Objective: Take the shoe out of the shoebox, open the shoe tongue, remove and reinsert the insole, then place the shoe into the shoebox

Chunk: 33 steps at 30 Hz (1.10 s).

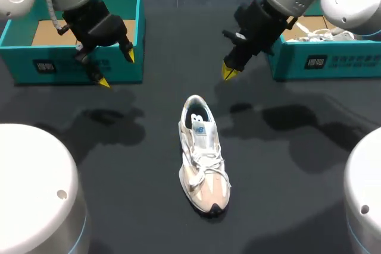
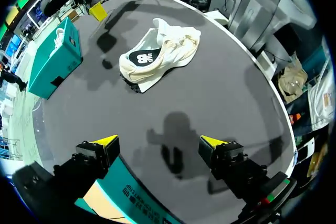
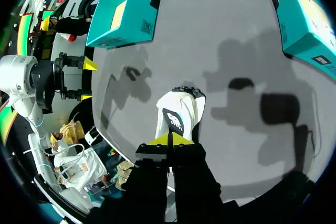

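shoe (image 1: pixel 203 162) on table (image 1: pixel 137 200) (upright, laced)

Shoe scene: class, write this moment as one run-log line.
shoe: on table, unboxed | left end effector: open, empty, by left box | right end effector: shut, empty, above table

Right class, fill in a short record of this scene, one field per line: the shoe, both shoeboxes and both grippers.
shoe: upright on the table, laced, toe towards the robot
left shoebox: open, bare cardboard floor
right shoebox: open, second shoe inside
left gripper: open, empty, in front of the left shoebox
right gripper: shut, empty, above the table beyond the shoe's heel
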Available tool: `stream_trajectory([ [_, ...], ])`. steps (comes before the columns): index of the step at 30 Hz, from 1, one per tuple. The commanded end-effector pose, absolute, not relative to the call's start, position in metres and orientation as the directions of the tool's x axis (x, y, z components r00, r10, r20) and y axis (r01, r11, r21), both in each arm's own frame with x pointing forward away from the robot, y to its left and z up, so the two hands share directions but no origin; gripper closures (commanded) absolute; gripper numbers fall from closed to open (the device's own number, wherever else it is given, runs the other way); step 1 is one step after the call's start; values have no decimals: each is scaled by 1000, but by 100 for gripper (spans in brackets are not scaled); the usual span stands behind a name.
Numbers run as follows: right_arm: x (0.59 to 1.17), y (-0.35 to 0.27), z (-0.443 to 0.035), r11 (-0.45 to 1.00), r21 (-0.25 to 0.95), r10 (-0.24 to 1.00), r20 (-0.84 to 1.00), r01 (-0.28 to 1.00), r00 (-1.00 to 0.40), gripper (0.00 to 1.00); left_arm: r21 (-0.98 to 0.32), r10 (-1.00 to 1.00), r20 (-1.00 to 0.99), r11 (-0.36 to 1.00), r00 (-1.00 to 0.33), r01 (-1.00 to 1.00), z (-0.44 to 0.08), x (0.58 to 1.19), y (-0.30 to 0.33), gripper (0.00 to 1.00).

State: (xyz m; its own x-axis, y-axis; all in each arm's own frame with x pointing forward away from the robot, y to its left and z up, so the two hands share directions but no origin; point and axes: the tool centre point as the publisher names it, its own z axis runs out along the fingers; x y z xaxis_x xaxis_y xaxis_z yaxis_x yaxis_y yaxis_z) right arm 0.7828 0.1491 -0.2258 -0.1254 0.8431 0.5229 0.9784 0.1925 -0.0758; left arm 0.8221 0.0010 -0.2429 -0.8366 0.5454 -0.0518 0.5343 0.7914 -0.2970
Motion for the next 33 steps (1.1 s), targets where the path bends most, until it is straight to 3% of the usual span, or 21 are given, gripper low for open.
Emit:
stream_trajectory([
  [1,776,150,-221,180,-57,892,431,982,-138,100,-293,547,-47,792,-836,535,-240,823,0,0],
  [11,777,163,-227,155,-52,904,410,987,-120,100,-269,565,-53,786,-823,557,-240,824,2,0],
  [18,752,212,-236,153,122,969,175,981,-173,100,-231,663,-68,717,-746,658,-232,840,32,0],
  [33,751,223,-248,159,135,977,122,978,-176,100,-247,674,-103,695,-732,675,-223,855,50,0],
])
